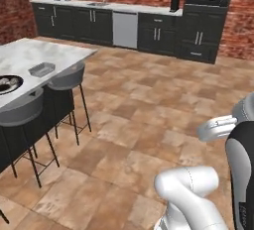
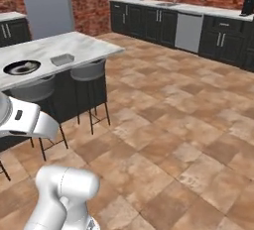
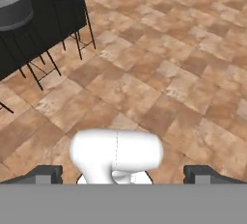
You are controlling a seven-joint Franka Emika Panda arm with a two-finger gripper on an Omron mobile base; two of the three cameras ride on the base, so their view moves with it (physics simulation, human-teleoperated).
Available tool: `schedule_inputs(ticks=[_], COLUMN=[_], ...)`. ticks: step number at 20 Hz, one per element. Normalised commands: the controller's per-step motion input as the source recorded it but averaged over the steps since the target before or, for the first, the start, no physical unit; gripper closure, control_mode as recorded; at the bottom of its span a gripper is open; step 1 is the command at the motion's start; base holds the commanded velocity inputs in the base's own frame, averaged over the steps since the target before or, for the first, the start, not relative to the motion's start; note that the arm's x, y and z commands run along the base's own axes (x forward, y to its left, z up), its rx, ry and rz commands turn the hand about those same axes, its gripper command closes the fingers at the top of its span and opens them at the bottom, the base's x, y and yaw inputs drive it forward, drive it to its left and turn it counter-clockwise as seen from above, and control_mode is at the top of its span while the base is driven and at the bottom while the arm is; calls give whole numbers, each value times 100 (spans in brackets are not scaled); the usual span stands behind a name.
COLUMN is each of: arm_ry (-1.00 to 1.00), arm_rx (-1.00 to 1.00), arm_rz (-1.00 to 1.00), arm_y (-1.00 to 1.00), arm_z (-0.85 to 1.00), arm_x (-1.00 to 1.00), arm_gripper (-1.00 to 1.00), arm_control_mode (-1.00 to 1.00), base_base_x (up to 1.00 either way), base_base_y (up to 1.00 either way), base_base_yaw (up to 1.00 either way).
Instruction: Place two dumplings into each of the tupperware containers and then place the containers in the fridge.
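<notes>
Marble-topped counter (image 1: 34, 55), white with grey veining, dark base. On it: shallow rectangular translucent grey container (image 1: 41, 69), rounded corners; just beside it round dark-rimmed plate (image 1: 7, 84). Two grey-seated stools (image 1: 69, 78) on thin black legs against counter. Floor (image 1: 149, 105): terracotta tile. Arm folded low, hand aimed at floor. Gripper (image 3: 123, 174) jaws spread wide, nothing between them. Container well apart from jaws, beyond and left in hand view.
</notes>
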Motion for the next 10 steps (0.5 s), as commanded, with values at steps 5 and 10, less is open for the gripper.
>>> schedule_inputs(ticks=[5,10], arm_ry=[0,0], arm_rx=[0,0], arm_rz=[0,0], arm_y=[0,0], arm_z=[0,0], arm_x=[0,0], arm_gripper=[-100,-100], arm_control_mode=[100,100], base_base_x=[100,97], base_base_y=[-66,-38], base_base_yaw=[42,62])
